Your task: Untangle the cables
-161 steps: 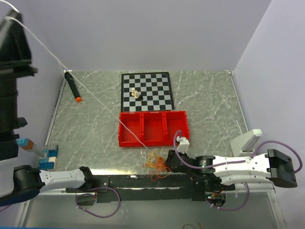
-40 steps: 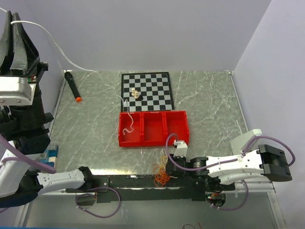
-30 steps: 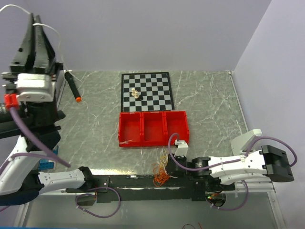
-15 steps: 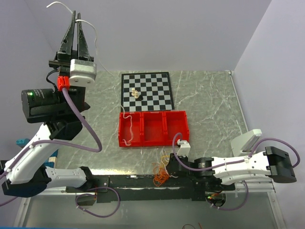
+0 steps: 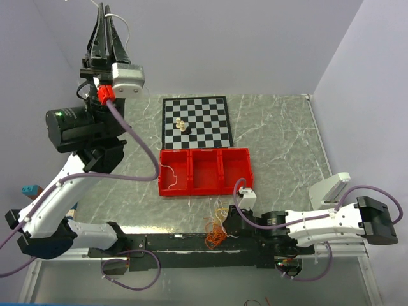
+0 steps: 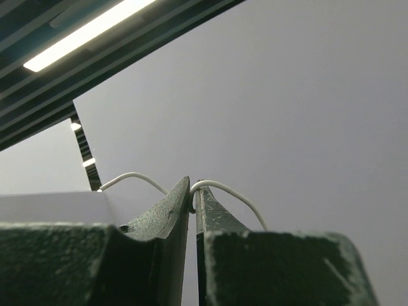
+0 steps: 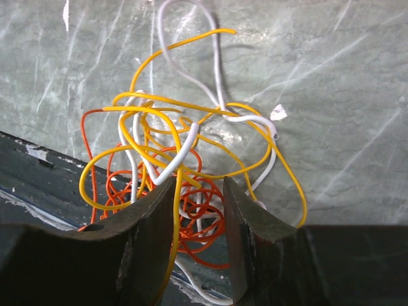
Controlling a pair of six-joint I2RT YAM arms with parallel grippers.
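The cables (image 5: 215, 231) lie knotted at the near edge of the bench (image 5: 287, 140). One white cable (image 6: 220, 185) has been drawn out of the knot within the last seconds (its tail now trails in the left compartment of the red tray (image 5: 204, 192)) and is clamped in the raised left jaws. The right jaws are held apart over the knot; one strand is judged nearly freed.

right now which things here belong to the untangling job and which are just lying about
Job: tangle of yellow, orange and white cables; white cable pinched in the left end effector; right end effector, open over the tangle.

Lying about: chessboard; chess pieces; red tray.
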